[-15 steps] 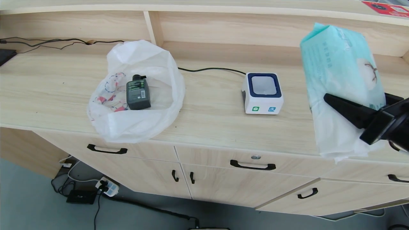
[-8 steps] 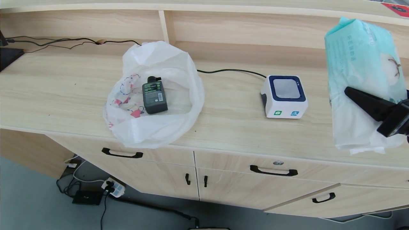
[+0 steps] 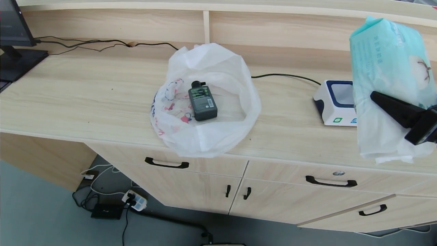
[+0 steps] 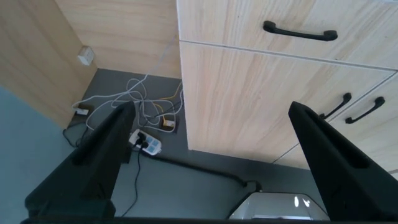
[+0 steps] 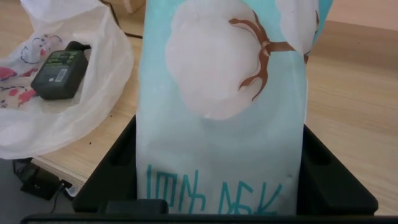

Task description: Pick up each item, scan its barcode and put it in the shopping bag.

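Observation:
A teal and white tissue pack (image 3: 385, 68) hangs upright above the counter's right end, with my right gripper (image 3: 384, 106) shut on its lower part. In the right wrist view the pack (image 5: 224, 112) sits between both black fingers (image 5: 115, 171). It partly hides the white and blue barcode scanner (image 3: 334, 102). Left of the scanner the white shopping bag (image 3: 218, 136) lies open on the counter with a dark bottle (image 3: 202, 101) inside; bag (image 5: 93, 118) and bottle (image 5: 59, 71) also show in the right wrist view. My left gripper (image 4: 211, 130) hangs open at about counter height, in front of the drawers.
A monitor (image 3: 13, 30) stands at the counter's far left, and cables (image 3: 85, 42) run along the back wall. The scanner's cord (image 3: 283, 75) trails behind the bag. Drawers with black handles (image 3: 166, 163) sit under the counter, and a power strip (image 3: 136, 201) lies on the floor.
The head camera has swung left, so the whole scene has slid right. Relative to the counter, my right gripper has carried the pack left, and it now overlaps the scanner.

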{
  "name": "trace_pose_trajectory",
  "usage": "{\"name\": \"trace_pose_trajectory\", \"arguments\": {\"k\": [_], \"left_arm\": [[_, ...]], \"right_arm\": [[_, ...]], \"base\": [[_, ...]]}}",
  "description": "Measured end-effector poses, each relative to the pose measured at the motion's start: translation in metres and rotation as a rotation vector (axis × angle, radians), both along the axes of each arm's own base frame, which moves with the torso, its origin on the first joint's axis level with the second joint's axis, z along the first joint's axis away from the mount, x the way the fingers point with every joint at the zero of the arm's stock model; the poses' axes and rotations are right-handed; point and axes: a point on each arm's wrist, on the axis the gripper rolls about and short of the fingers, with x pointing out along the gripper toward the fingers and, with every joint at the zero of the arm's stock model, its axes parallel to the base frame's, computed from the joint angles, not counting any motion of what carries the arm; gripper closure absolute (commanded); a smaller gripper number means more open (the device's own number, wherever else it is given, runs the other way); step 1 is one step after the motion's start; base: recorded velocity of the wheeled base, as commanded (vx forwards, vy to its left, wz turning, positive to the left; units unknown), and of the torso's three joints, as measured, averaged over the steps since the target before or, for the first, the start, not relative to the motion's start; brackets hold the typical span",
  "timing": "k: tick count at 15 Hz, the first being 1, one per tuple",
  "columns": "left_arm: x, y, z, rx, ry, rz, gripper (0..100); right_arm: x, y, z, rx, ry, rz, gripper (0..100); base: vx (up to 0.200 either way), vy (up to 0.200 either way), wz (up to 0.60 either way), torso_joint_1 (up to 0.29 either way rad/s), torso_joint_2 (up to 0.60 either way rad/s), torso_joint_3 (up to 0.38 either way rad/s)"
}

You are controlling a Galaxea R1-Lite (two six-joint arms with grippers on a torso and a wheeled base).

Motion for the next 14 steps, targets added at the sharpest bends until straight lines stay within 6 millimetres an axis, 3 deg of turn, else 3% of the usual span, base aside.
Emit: {"name": "trace_pose_trajectory", "arguments": {"k": [3,6,14], "left_arm": [[0.0,0.0,0.0,0.0,0.0,0.001,0],[0.0,0.0,0.0,0.006,-0.001,0.0,0],[0.0,0.0,0.0,0.007,-0.002,0.001,0]], "right_arm": [[0.001,0.001,0.004,0.0,-0.011,0.009,100],[0.007,0.003,0.011,-0.005,-0.027,0.011,100],[0.014,0.007,0.016,-0.031,-0.047,0.09,100]], "base": [[0.0,0.2,0.0,-0.002,0.01,0.01],[0.0,0.0,0.0,0.0,0.0,0.0],[0.0,0.0,0.6,0.003,0.0,0.004]]}}
